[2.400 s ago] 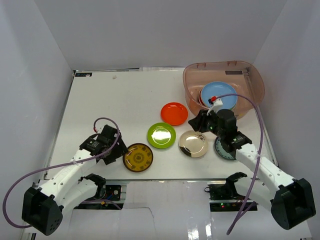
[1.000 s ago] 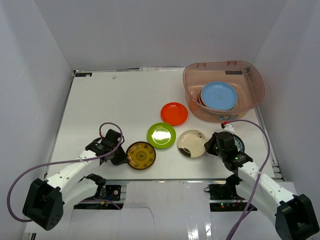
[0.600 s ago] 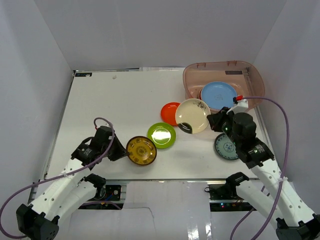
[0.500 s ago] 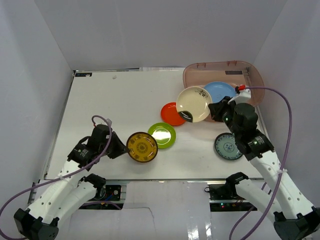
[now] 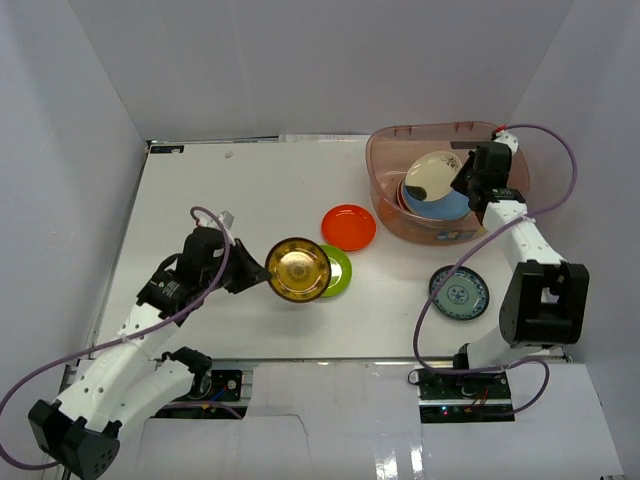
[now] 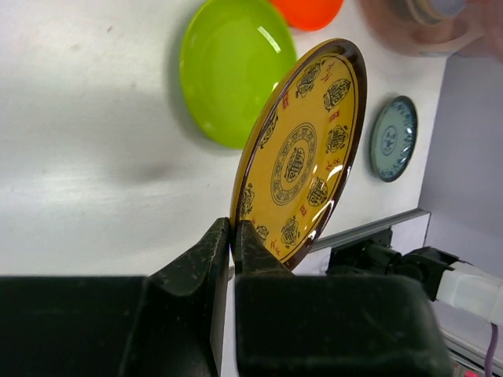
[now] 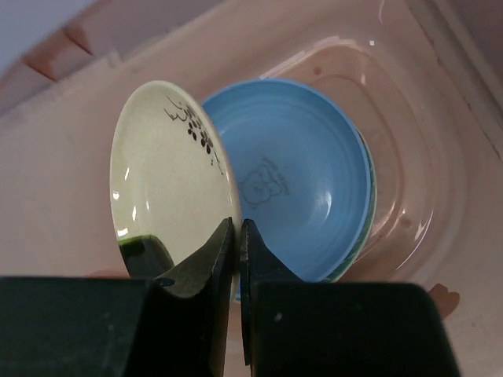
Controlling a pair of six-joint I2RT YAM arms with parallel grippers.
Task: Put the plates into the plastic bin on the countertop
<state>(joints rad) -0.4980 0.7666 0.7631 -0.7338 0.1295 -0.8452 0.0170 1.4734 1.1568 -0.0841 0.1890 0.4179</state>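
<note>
left gripper pinching yellow plate rim, tilted, 6 o'clock | right gripper pinching cream plate above blue plate, bin, 1 o'clock

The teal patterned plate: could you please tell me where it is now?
In the top view the teal patterned plate lies on the countertop, right side, in front of the plastic bin and right of the green plate.

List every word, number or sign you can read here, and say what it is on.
Nothing reads clearly.
brown-yellow plate: round emblems and red marks, maybe characters, illegible.
light blue plate: faint stamped figure at centre, unreadable.
cream plate: painted dark sprig, no writing.
plastic bin: dark label near its far rim, too small to read.
</note>
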